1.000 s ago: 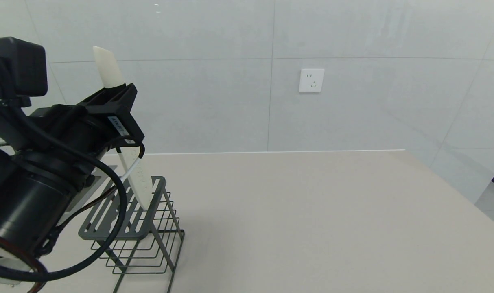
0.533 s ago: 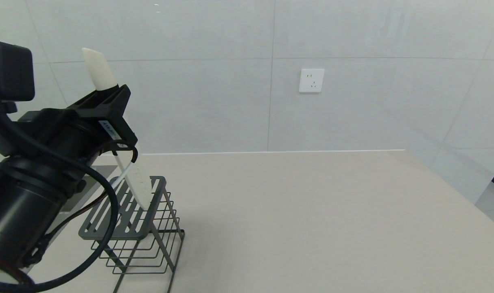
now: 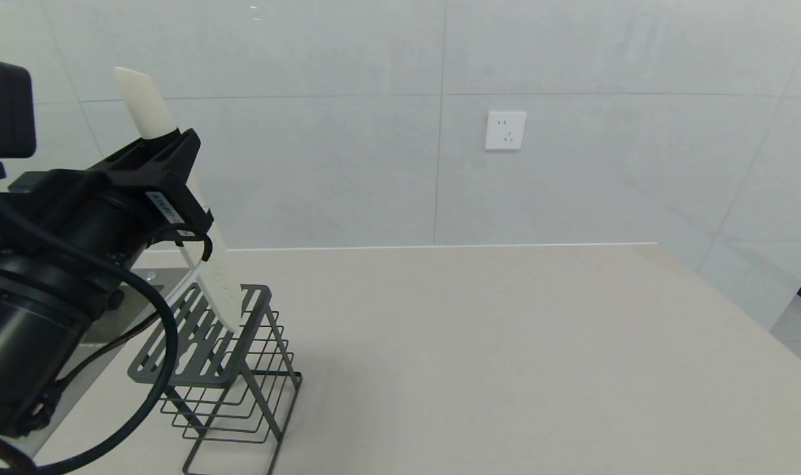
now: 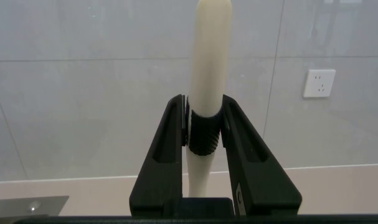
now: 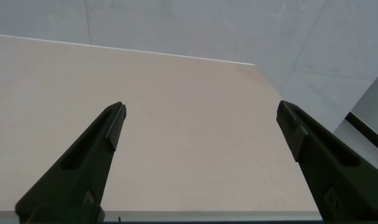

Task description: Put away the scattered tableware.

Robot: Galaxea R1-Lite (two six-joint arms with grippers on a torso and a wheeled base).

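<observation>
1. The knife (image 3: 221, 284) has a rounded, cream-coloured handle and a flat white blade. The blade narrows to a point and has a row of small dots along its face.
2. It is held up in the air at the left end of the table (image 3: 506, 363), above a dark grey rack (image 3: 196, 343) that has a slotted top plate and a wire cage underneath.
3. Its long axis is steep, close to upright but leaning. In the head view the handle end points up and to the left, and the blade runs down and to the right.
4. The tip is right at the slotted top of the rack. I cannot tell whether it touches the plate or has gone into a slot.
5. The left gripper (image 3: 163, 148) is clamped on the knife (image 4: 210, 56) about midway along it, with the handle standing out above its fingers. In the left wrist view the left gripper's (image 4: 204, 118) ribbed black pads (image 4: 201, 134) press on the shaft from both sides.
6. The right gripper (image 5: 201, 162) hangs over bare table (image 5: 189, 93), with its two fingers spread wide and holding nothing.
7. A white wall socket (image 3: 505, 130) is on the tiled wall behind.
</observation>
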